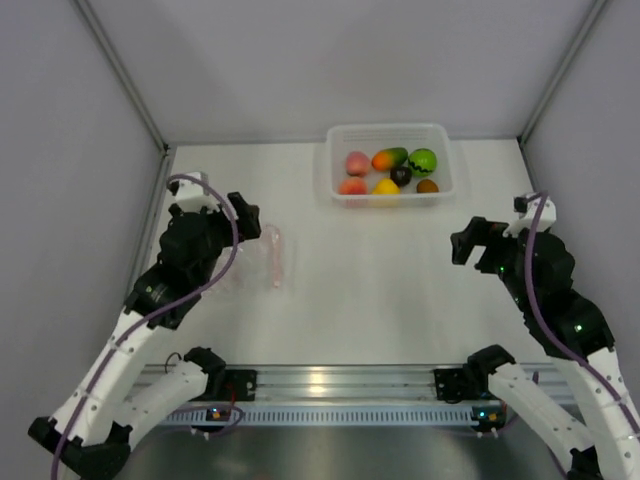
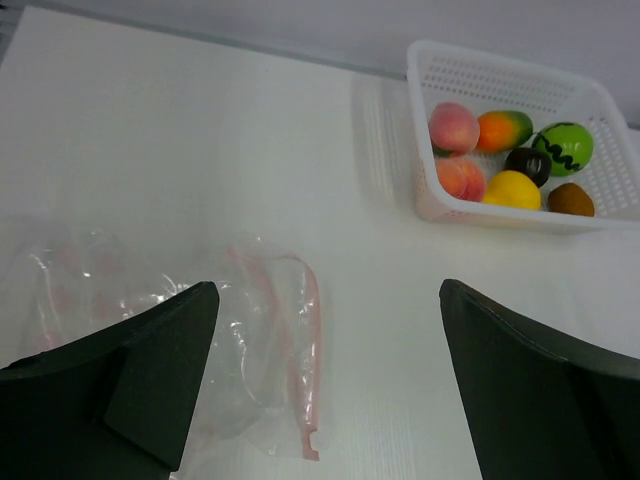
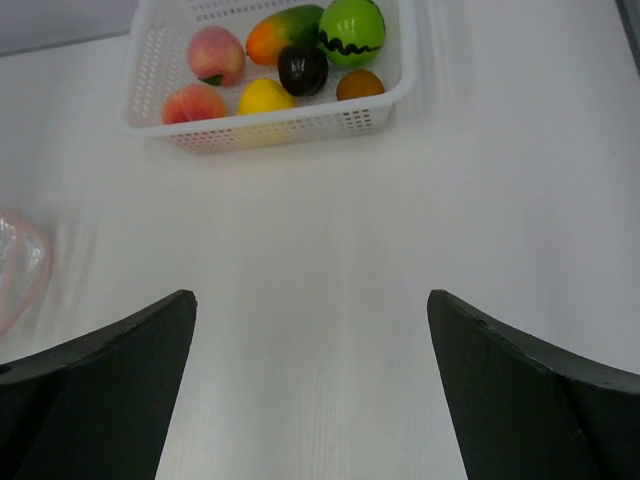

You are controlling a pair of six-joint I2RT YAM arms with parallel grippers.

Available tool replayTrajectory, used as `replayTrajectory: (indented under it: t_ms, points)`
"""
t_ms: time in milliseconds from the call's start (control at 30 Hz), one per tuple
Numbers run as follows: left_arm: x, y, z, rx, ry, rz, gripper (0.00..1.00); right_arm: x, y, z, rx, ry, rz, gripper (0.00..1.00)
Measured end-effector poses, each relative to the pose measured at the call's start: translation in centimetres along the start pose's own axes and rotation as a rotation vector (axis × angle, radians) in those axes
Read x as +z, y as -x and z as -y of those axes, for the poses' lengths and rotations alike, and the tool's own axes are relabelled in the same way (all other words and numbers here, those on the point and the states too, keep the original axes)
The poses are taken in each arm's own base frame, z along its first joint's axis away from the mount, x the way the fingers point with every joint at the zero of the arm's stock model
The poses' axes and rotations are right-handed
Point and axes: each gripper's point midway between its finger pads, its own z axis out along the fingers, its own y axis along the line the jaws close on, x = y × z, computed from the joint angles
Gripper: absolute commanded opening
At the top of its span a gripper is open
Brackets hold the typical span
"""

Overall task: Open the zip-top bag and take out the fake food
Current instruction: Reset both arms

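Left end effector [image 2: 328, 290] hangs high over the zip-top bag [image 2: 262, 345], fingers spread wide and holding nothing. The right end effector [image 3: 311, 296] is likewise spread and empty, well apart over bare worktop [image 3: 480, 180]. The bag lies flat and crumpled on the worktop's left side, with its pink-red zip strip [image 2: 311, 330] running along the edge nearest the middle, and it looks empty. The fake food [image 2: 512, 188] (seven pieces, as far as I can count) sits in the white basket [image 2: 480, 62] at the back. I judge the bag featherlight, limp and slick, apt to slide or fold if pinched mid-sheet. The stiffer zip strip, or a corner beside it, offers the surest hold. The fruits look rigid, smooth and prone to rolling.
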Motion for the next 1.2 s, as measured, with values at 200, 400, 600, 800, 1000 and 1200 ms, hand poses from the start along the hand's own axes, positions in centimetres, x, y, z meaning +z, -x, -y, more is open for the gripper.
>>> replayTrajectory:
  t_ms: [200,400,600,800,1000,1200]
  points:
    - [-6.3,2.9,-2.3,0.003,-0.021,0.135,0.98,-3.3,1.5,0.9,-0.011,0.011,0.073,0.99]
    - [-10.7,2.5,-4.8,0.031,-0.024,0.176,0.98,-4.9,1.4,2.0,-0.058,-0.004,0.103,0.99]
    - [-13.1,1.2,-7.5,0.080,0.041,0.164,0.98,-5.9,0.7,3.2,-0.087,-0.036,0.097,0.99]
    - [-14.6,1.3,-9.1,0.090,0.084,0.188,0.98,-6.7,0.8,3.9,-0.092,-0.053,0.128,0.99]
    - [-15.1,1.2,-9.5,0.106,0.088,0.184,0.98,-7.0,0.9,4.5,-0.099,-0.079,0.138,0.99]
    - [-16.0,1.5,-9.7,0.105,0.070,0.216,0.98,-7.4,1.0,4.8,-0.094,-0.087,0.152,0.99]
